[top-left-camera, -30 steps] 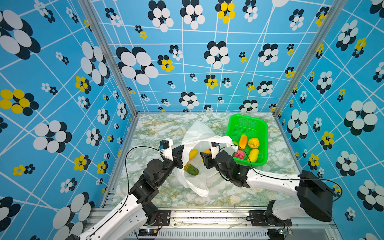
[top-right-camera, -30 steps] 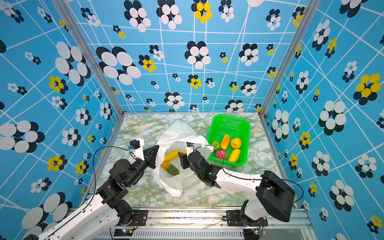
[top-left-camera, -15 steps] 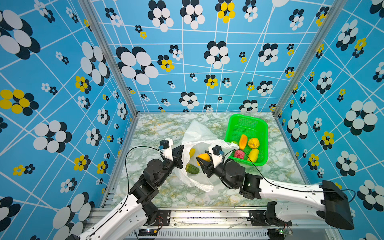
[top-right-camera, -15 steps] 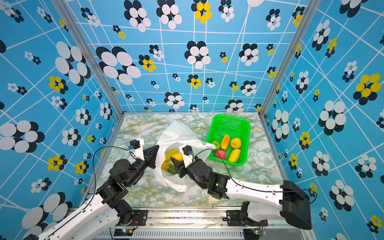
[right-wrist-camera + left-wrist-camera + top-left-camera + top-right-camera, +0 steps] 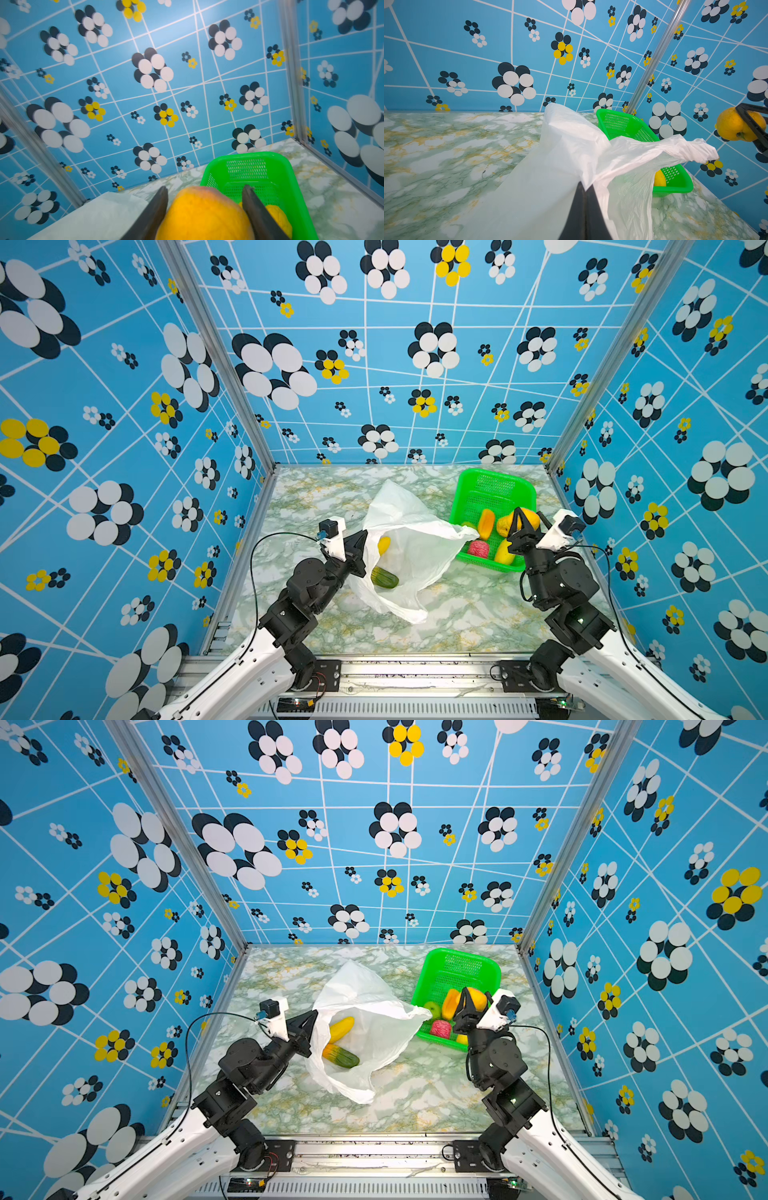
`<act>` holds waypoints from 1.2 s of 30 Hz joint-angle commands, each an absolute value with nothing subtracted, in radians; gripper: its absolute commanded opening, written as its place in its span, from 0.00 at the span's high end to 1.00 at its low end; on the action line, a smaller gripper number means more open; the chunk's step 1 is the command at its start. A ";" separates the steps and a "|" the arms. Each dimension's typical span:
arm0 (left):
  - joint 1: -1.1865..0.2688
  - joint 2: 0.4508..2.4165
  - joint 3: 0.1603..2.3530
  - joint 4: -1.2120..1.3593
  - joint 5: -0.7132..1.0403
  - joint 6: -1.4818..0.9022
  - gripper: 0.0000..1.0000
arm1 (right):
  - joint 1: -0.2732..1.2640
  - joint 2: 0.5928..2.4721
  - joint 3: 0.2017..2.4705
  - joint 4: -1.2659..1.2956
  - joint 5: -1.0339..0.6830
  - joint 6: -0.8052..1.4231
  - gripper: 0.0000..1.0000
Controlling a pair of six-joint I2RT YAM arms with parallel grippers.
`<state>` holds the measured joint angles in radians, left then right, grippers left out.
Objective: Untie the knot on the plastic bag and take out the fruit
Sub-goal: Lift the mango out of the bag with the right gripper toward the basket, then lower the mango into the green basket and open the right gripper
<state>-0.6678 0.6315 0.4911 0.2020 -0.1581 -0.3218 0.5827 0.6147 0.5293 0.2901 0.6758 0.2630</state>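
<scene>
The white plastic bag (image 5: 411,547) (image 5: 365,1006) lies mid-table with its mouth gaping; no knot shows. My left gripper (image 5: 363,537) (image 5: 585,184) is shut on the bag's rim at its left side and holds it up. Inside lie a yellow oblong fruit (image 5: 341,1028) and a green-and-orange one (image 5: 340,1056). My right gripper (image 5: 527,512) (image 5: 205,188) is shut on a yellow-orange fruit (image 5: 205,214) (image 5: 733,124), held in the air over the near part of the green basket (image 5: 494,485) (image 5: 249,158).
The basket stands at the back right and holds an orange oblong fruit (image 5: 485,522), a red-pink ball (image 5: 478,548), a yellow one (image 5: 504,551) and a green one (image 5: 433,1008). Patterned walls close in the marble table (image 5: 478,614) on three sides.
My right arm has come out of the bag with the yellow-orange fruit and swung right, to over the basket. The left gripper has kept its hold on the bag's rim.
</scene>
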 commanded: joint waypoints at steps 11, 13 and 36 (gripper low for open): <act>-0.663 0.619 0.503 0.199 -0.164 -0.322 1.00 | 0.284 1.093 0.635 0.043 0.403 0.551 0.71; -0.662 0.620 0.502 0.198 -0.163 -0.321 1.00 | 0.253 1.141 0.636 0.045 0.363 0.578 0.68; -0.662 0.618 0.501 0.198 -0.166 -0.325 1.00 | 0.222 1.177 0.620 0.079 0.308 0.620 0.16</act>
